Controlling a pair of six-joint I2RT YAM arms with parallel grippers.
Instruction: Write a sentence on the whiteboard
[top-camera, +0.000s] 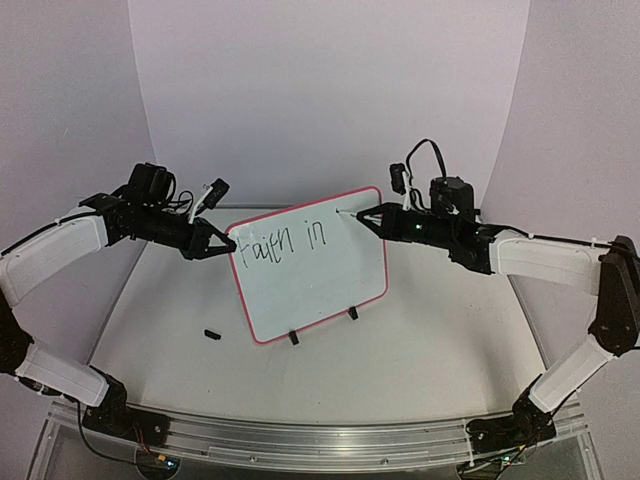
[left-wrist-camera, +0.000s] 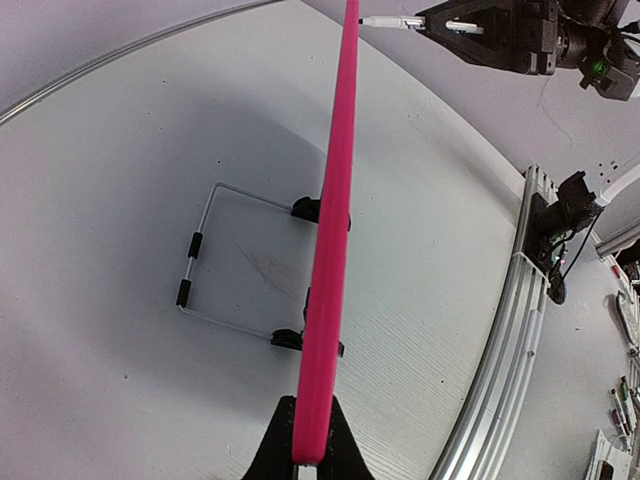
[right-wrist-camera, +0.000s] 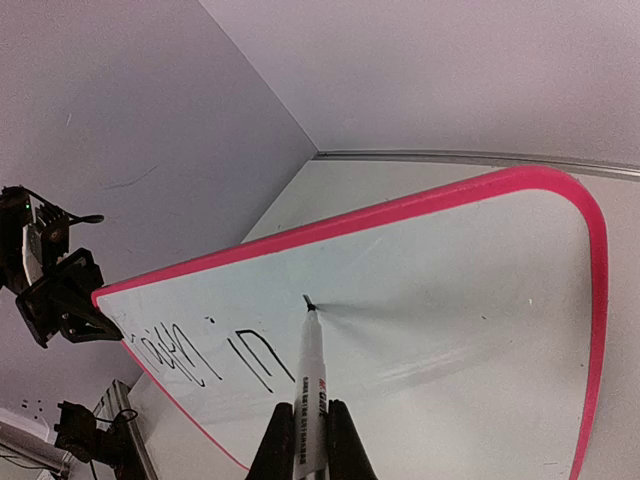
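White counter (top-camera: 450, 340) carries the whiteboard (top-camera: 310, 285) upright, midway between its side edges. Left hand (top-camera: 225, 243) pinches the board's left edge; right hand (top-camera: 366, 217) grips a marker (right-wrist-camera: 312, 372), tip on the board, both arms outstretched.

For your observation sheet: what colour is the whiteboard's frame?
Pink-red frame, clearest in the left wrist view.
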